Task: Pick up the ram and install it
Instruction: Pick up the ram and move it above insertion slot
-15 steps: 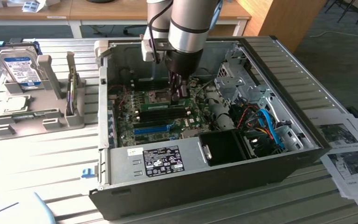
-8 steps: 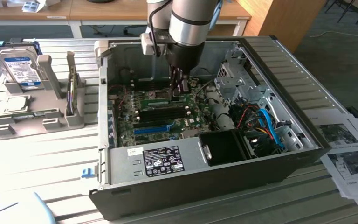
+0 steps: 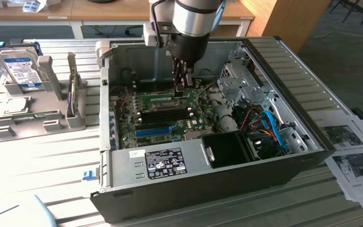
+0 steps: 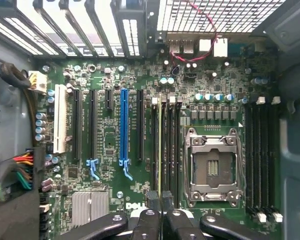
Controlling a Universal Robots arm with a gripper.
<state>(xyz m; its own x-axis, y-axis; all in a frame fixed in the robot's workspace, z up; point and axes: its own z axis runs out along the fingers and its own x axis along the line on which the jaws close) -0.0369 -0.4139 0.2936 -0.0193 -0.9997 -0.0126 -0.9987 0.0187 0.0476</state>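
The ram (image 4: 160,150) shows edge-on in the wrist view as a thin green-yellow strip. It lies along the black memory slots (image 4: 167,145) beside the empty CPU socket (image 4: 211,167). My gripper (image 4: 161,210) is shut on the ram, its black fingers (image 4: 146,222) pinching the near end. In the exterior view the gripper (image 3: 181,89) reaches down into the open computer case (image 3: 307,94), low over the motherboard (image 3: 162,124). There the ram (image 3: 159,98) juts toward the exterior view's left. I cannot tell whether it is seated in a slot.
A long blue slot (image 4: 123,125) and black expansion slots lie beside the memory slots. A black fan shroud (image 3: 229,149) and cables crowd the case's near right. Outside, a hard drive (image 3: 19,68) stands in a grey holder (image 3: 36,118); papers (image 3: 355,151) lie at the exterior view's right.
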